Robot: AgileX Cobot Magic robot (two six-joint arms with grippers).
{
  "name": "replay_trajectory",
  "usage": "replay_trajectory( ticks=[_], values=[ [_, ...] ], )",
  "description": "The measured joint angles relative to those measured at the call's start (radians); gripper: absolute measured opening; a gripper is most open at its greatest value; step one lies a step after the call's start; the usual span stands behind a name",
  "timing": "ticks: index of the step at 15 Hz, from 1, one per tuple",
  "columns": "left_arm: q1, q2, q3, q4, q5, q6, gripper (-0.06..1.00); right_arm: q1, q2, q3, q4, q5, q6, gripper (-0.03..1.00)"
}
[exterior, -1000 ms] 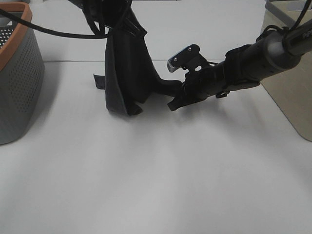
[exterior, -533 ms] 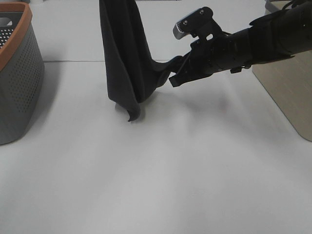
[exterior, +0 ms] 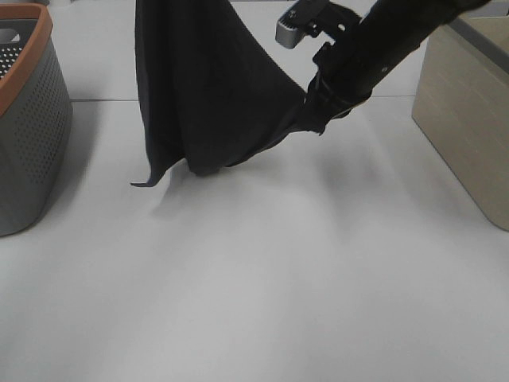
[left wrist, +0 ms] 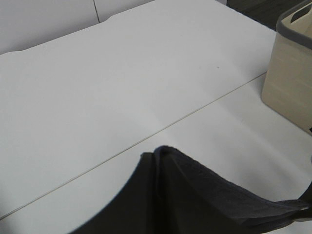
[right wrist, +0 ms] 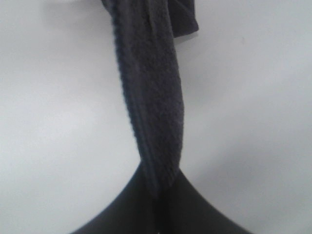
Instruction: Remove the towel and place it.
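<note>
The dark grey towel (exterior: 211,95) hangs spread in the air over the white table (exterior: 262,278). Its top runs out of the exterior view, where my left arm holds it; the left gripper's fingers do not show in any view. The left wrist view shows the towel's folded edge (left wrist: 195,200) close below the camera. My right gripper (exterior: 312,115) is shut on the towel's right corner and pulls it out sideways. In the right wrist view the towel (right wrist: 153,97) runs as a taut strip out from between the dark fingers (right wrist: 122,214). The towel's lower tip (exterior: 147,181) hangs close to the table.
A grey perforated basket with an orange rim (exterior: 32,119) stands at the left edge. A beige box (exterior: 465,119) stands at the right and also shows in the left wrist view (left wrist: 292,73). A seam (exterior: 103,99) crosses the table at the back.
Both arms have risen. The towel has come up off the table and is spread wider. My right gripper has moved up and slightly right, still holding its corner.
</note>
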Motion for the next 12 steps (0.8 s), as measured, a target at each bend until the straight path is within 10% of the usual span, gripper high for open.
replay_trajectory(
  ticks=[2,4,12],
  values=[
    [0.068,0.000,0.000,-0.279,-0.059,0.179,0.00,0.000,-0.006,-0.203,-0.231,0.261,0.050,0.02],
    [0.096,0.001,0.000,-0.392,-0.062,0.246,0.00,0.000,-0.008,-0.313,-0.322,0.335,0.049,0.02],
    [0.118,0.092,0.034,-0.639,-0.221,0.419,0.00,-0.001,-0.008,-0.446,-0.615,0.161,-0.031,0.02]
  ],
)
